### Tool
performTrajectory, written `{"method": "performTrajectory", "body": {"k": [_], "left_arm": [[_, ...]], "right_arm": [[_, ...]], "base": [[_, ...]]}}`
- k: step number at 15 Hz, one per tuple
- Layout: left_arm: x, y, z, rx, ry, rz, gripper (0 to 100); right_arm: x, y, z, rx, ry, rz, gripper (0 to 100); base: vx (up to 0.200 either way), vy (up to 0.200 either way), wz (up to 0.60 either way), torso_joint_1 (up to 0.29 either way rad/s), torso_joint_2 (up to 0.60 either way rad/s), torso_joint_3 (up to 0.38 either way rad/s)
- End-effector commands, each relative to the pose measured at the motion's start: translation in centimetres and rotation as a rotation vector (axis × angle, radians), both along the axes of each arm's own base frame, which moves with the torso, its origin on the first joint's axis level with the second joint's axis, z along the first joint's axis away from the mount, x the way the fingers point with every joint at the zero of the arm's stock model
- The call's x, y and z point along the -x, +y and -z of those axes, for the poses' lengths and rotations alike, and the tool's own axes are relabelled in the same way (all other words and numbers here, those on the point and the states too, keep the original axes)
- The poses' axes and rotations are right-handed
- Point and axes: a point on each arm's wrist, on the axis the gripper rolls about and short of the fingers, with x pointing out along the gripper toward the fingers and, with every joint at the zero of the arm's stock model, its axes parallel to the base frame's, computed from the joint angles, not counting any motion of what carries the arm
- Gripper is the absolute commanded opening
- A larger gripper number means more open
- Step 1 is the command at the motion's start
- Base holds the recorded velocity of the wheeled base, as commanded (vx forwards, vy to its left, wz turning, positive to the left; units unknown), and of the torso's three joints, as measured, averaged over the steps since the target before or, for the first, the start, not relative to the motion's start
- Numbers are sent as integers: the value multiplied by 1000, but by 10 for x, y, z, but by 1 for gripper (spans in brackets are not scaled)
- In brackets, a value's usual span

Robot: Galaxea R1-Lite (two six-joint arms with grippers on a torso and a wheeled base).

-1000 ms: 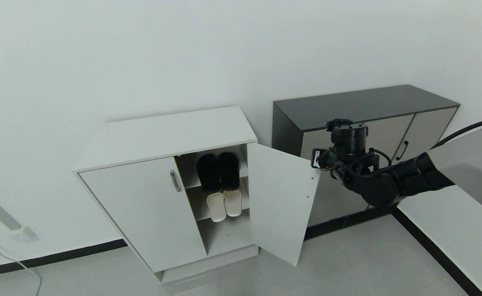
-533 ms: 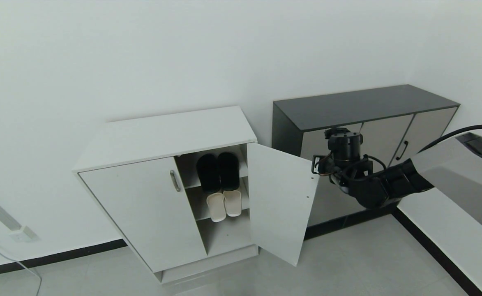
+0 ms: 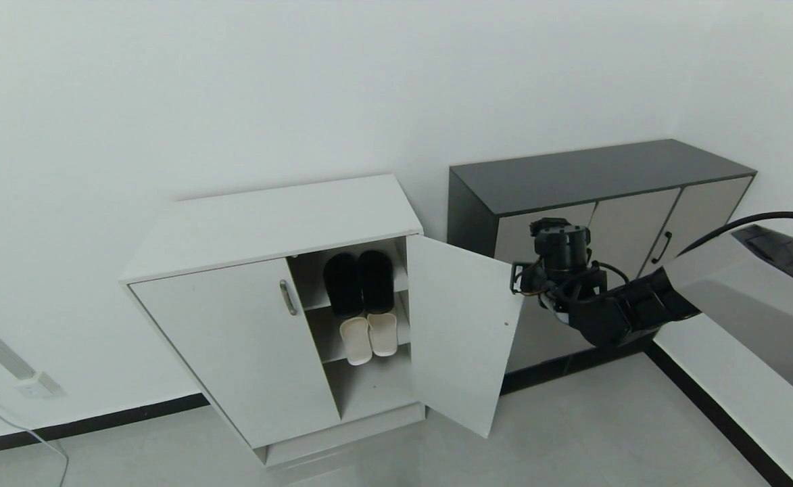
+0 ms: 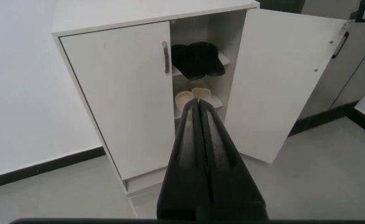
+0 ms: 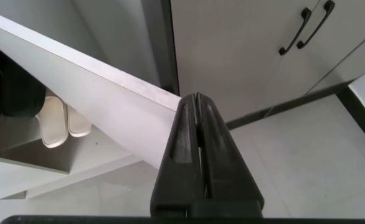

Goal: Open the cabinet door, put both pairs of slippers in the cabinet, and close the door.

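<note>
A plain white wall (image 3: 234, 81) and a grey tiled floor (image 3: 572, 433) frame the head view. A white cabinet (image 3: 268, 216) stands against the wall, with a dark sideboard (image 3: 592, 169) beside it. The cabinet's left door (image 3: 234, 345) is closed and its right door (image 3: 460, 331) swings wide open. The right gripper (image 3: 519, 277) sits at the upper free corner of that open door, on its outer side, between the door and the sideboard. Well to the gripper's left, inside the cabinet, the black slippers (image 3: 359, 281) lie on the upper shelf and the white slippers (image 3: 369, 337) on the shelf below.

In the left wrist view, the left gripper (image 4: 199, 104) has its fingers pressed together and holds nothing. It points at the cabinet opening, well back from it. Both pairs of slippers lie straight beyond its tip, the white pair nearer, the open door off to one side.

In the right wrist view, the right gripper (image 5: 198, 99) is also closed on nothing. Its tip lies at the edge of the open door; whether they touch cannot be told. The white slippers show past the door, and the sideboard stands behind the gripper's tip.
</note>
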Motion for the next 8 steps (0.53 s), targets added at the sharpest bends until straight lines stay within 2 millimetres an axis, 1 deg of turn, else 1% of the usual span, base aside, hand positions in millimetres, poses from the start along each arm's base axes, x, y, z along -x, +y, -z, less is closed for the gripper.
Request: {"method": "performTrajectory", "body": {"k": [1,5,8], "left_arm": [[0,0,0,0,1,1,0],[0,0,0,0,1,1,0],[0,0,0,0,1,-1,0]], "right_arm": [[-1,0,3,2,5,1,0],[3,5,4,5,10,-11,0],[20,19,5,19,31,-52,0]], "base": [[0,0,0,0,0,0],[0,0,0,0,0,0],[0,0,0,0,0,0]]}}
